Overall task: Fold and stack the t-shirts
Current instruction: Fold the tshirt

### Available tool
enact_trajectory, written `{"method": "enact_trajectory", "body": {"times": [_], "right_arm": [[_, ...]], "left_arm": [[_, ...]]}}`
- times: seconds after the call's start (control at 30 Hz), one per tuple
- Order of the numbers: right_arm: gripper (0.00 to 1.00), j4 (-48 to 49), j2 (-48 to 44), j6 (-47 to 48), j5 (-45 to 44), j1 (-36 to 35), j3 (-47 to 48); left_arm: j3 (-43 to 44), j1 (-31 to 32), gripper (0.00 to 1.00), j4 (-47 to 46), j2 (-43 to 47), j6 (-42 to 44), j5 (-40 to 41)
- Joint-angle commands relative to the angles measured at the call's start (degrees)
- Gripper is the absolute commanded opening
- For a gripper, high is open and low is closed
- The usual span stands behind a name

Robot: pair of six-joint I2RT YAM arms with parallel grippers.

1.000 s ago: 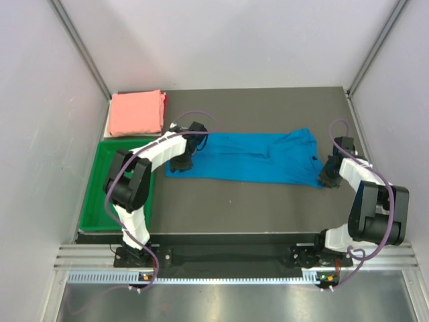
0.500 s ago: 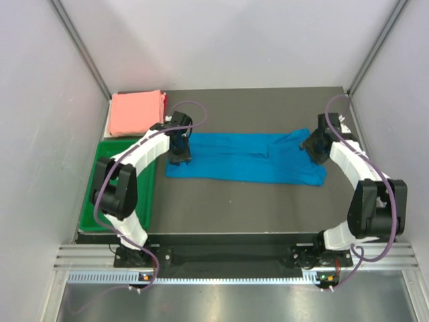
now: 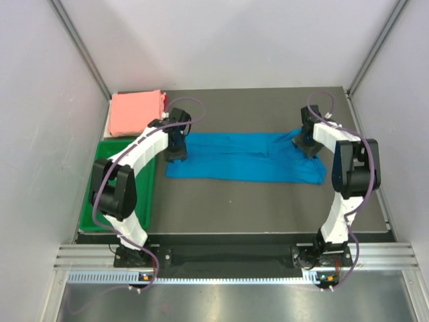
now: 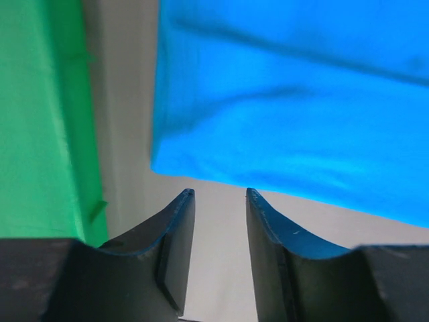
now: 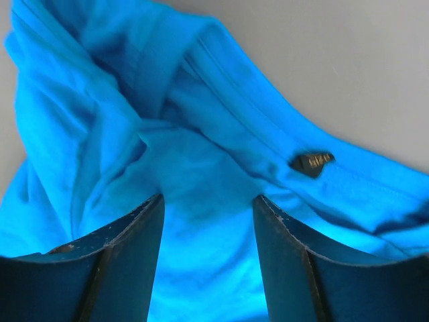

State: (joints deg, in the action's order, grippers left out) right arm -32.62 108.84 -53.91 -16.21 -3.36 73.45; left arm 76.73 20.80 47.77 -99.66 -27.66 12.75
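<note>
Left gripper (image 4: 220, 193) shifted to near-left corner of blue t-shirt (image 3: 248, 157), jaws apart, empty, right gripper (image 5: 208, 198) moved from near edge to far-right end, jaws newly parted, empty

This looks like a robotics lab cell, with bare grey wall panels (image 3: 234, 40), aluminium corner posts (image 3: 82, 50), a dark-matted table (image 3: 268, 208) and two cabled robot arms (image 3: 144, 151) bolted to a mounting rail (image 3: 228, 256) at its near edge.

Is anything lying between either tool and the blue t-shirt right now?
Nothing visible. The left tool hangs open just off a corner of the blue t-shirt, with only table surface between them. The right tool hangs open directly over the collar end.
</note>
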Motion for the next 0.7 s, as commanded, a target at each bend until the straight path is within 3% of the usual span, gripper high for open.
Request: {"method": "enact_trajectory", "body": {"times": [0.0, 0.23, 0.5, 0.67], "right_arm": [[0.55, 2.56, 7.85, 5.20, -2.86, 0.89, 5.72], [0.55, -0.17, 16.93, 14.35, -3.22, 2.83, 21.10], [0.56, -0.96, 34.06, 24.46, 11.77, 7.48, 51.04], [0.71, 11.42, 37.33, 24.73, 26.55, 9.15, 53.56]], "left_arm": [[5.18, -0.14, 0.43, 2.24, 4.99, 1.11, 3.59], [9.40, -0.14, 0.44, 1.80, 7.46, 2.61, -1.13], [4.49, -0.05, 0.44, -4.61, 8.16, 4.46, -14.75], [-2.19, 1.08, 0.44, -9.00, 7.29, 5.42, -19.87]]}}
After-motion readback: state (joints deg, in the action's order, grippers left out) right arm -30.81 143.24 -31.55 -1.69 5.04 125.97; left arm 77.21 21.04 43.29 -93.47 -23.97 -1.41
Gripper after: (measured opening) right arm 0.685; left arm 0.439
